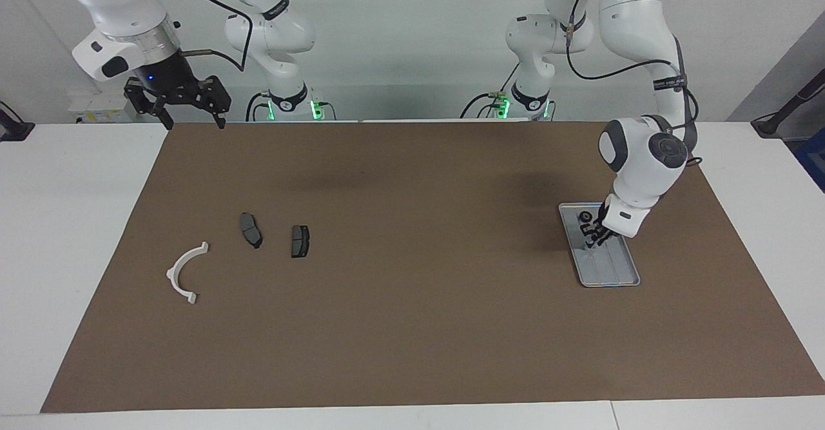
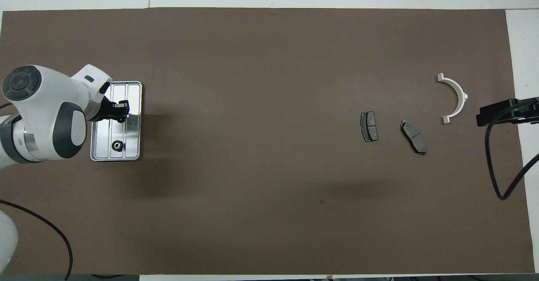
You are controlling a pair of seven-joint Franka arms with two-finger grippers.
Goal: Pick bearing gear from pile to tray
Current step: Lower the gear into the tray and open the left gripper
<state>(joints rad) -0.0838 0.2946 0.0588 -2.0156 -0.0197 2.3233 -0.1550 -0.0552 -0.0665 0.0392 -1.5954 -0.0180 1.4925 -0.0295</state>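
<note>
The facing view shows the whole right gripper [image 1: 191, 118], fingers spread wide and holding nothing, waiting over the middle of the mat's [image 1: 412, 262] short edge at the right arm's end; the overhead view catches only its dark tip [image 2: 505, 111]. The tray [image 2: 135, 91] lies at the left arm's end of the table. In it sits one small black gear [image 2: 116, 145], at the end nearest the robots. The left gripper [image 2: 122, 114] is over the tray's middle, fingertips closed on a small black part. The white bracket [image 1: 185, 273] and two brake pads [image 1: 251, 229] [image 1: 300, 240] lie at the right arm's end.
</note>
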